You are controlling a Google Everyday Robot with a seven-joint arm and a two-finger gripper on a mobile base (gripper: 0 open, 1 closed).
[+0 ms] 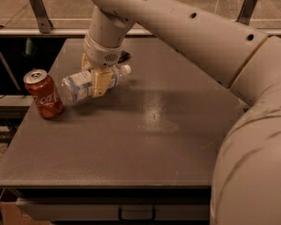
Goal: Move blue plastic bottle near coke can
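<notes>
The blue plastic bottle (82, 85) is clear and pale bluish with a white cap, and lies sideways in my gripper (97, 82), cap pointing right. My gripper is opening around the bottle's middle, low over the left part of the grey table (145, 139). The coke can (43, 94), red with white script and a silver top, stands upright near the table's left edge. The bottle's base end is just right of the can, a small gap apart.
My large white arm (201, 36) reaches in from the right and upper side and covers the table's right part. A metal rail with posts (37, 3) runs behind the table. The table's front edge is near the bottom.
</notes>
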